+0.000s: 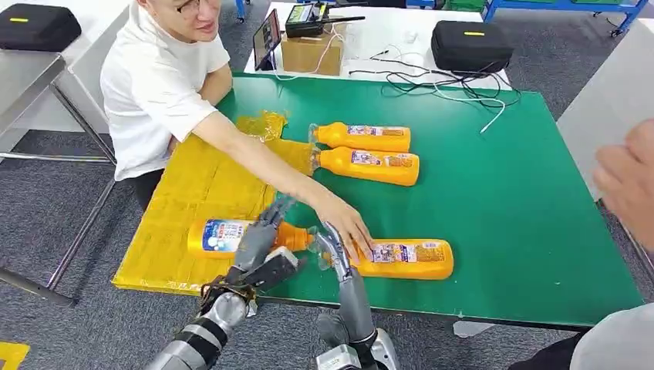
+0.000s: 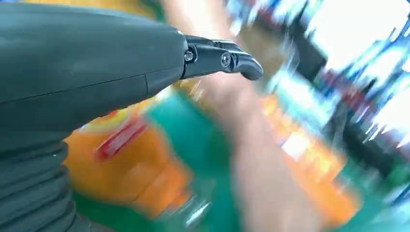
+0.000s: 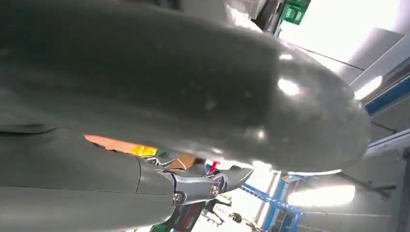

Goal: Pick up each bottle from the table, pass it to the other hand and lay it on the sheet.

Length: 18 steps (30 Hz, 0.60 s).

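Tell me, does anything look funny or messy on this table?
Yes. A person's hand reaches in right beside the robot's right hand, touching the nearest bottle on the green table. The yellow sheet is crumpled at its far corner. Nothing looks spilled.

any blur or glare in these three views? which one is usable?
Head view: sharp and evenly lit; bottles on the green table read clearly. Left wrist view: heavy motion blur, only the left hand is crisp, the orange bottle smeared. Right wrist view: the right hand close and dark, background lights blown out.
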Tool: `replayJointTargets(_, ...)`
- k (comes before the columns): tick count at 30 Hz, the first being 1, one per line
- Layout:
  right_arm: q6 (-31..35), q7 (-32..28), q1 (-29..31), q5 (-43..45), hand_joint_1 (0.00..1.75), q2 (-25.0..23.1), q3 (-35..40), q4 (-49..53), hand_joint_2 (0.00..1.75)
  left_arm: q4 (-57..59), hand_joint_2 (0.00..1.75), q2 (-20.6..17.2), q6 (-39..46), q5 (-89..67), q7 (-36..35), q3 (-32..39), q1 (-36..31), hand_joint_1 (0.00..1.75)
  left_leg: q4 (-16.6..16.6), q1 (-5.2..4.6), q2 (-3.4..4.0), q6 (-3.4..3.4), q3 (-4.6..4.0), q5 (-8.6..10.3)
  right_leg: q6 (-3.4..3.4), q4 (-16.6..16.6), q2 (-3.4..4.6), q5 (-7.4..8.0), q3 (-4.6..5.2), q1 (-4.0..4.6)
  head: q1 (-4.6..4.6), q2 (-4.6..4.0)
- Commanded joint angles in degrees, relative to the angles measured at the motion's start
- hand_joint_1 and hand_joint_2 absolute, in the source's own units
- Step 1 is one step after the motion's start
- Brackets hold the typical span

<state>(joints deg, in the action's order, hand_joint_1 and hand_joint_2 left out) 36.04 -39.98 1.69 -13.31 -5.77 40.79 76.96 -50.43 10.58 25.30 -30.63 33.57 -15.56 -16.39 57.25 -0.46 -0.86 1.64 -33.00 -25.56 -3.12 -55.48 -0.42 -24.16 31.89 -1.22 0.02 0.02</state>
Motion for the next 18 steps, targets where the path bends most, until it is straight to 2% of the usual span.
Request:
replayJointTargets(1,3.6,0.0,2.2,-1.2,0.00,1.5,2.2,-1.6,0.00,-13.5,1.75,1.3,5.1,9.9,2.5,-4.2,3.0,0.00,0.1,0.11,0.11,-0.11,-0.04,-0.13,0.14,0.0,0.08,-0.07,0.01,0.11,-0.02,-0.02)
replayJointTargets(2,3.8,0.0,2.3,-1.4,0.00,1.7,2.4,-1.5,0.00,-14.2,1.75,1.3,5.3,10.3,2.5,-4.6,3.1,0.00,0.1,0.08,0.12,-0.09,-0.08,-0.09,0.12,0.0,0.08,-0.03,0.04,0.09,-0.02,-0.02)
replayJointTargets(4,4.0,0.0,1.3,-11.9,0.00,1.4,-1.1,-1.7,0.00,-16.8,1.75,0.8,4.6,15.5,2.6,-6.2,3.9,0.00,0.1,0.09,0.10,-0.11,-0.14,-0.09,0.13,0.0,0.06,-0.04,0.09,0.10,-0.02,-0.02)
replayJointTargets(5,4.0,0.0,1.3,-11.9,0.00,1.4,-1.1,-1.7,0.00,-16.8,1.75,0.8,4.6,15.5,2.6,-6.2,3.9,0.00,0.0,0.08,0.05,-0.09,-0.19,-0.06,0.12,0.0,0.02,-0.03,0.14,0.08,0.00,0.00)
replayJointTargets(7,4.0,0.0,-0.1,-24.4,0.00,1.4,-6.9,-1.8,0.00,-20.2,1.75,0.5,3.9,18.4,2.6,-7.7,5.9,0.00,0.0,0.10,0.08,-0.12,-0.19,-0.08,0.16,0.0,0.04,-0.03,0.15,0.11,-0.02,-0.02)
replayJointTargets(8,4.0,0.0,0.0,-24.2,0.00,1.8,-7.0,-1.6,0.00,-21.0,1.75,0.4,3.9,18.4,2.7,-8.1,6.6,0.00,0.0,0.07,0.02,-0.09,-0.22,-0.05,0.11,0.0,-0.01,-0.02,0.18,0.08,-0.02,0.00)
replayJointTargets(9,4.0,0.0,-0.8,-30.1,0.00,1.3,-10.7,-2.8,1.75,-23.3,1.75,-0.1,3.1,20.2,2.3,-8.7,8.4,0.00,0.0,0.11,0.05,-0.12,-0.16,-0.09,0.16,0.0,0.00,-0.05,0.13,0.12,-0.02,0.00)
replayJointTargets(11,4.0,0.0,-0.6,-31.4,0.00,2.2,-12.8,-4.2,1.75,-25.8,1.75,-0.2,3.4,21.7,2.8,-9.1,11.3,0.00,-0.1,0.02,0.05,-0.05,-0.15,-0.04,0.07,0.1,0.03,-0.01,0.14,0.03,-0.02,0.00)
replayJointTargets(14,4.0,3.1,0.1,-35.2,0.00,3.9,-15.4,-7.0,1.75,-27.1,1.75,0.1,4.9,22.5,3.9,-9.3,15.2,0.00,-0.1,0.08,0.17,-0.08,-0.07,-0.11,0.12,0.2,0.12,-0.01,0.05,0.10,0.00,-0.02)
replayJointTargets(16,3.2,10.5,2.4,-37.5,0.00,7.0,-12.7,-10.3,1.75,-25.1,1.75,-0.5,8.1,22.1,5.6,-9.4,16.0,0.00,-0.1,0.00,0.09,-0.03,-0.12,-0.05,0.05,0.1,0.07,0.00,0.11,0.01,-0.04,-0.02)
replayJointTargets(18,2.9,13.4,3.3,-38.8,0.00,8.0,-12.6,-12.0,1.75,-23.1,1.75,-0.7,8.2,23.7,6.2,-9.1,15.9,0.00,-0.1,0.06,0.15,-0.06,-0.08,-0.06,0.09,0.2,0.11,0.03,0.05,0.07,0.00,-0.02)
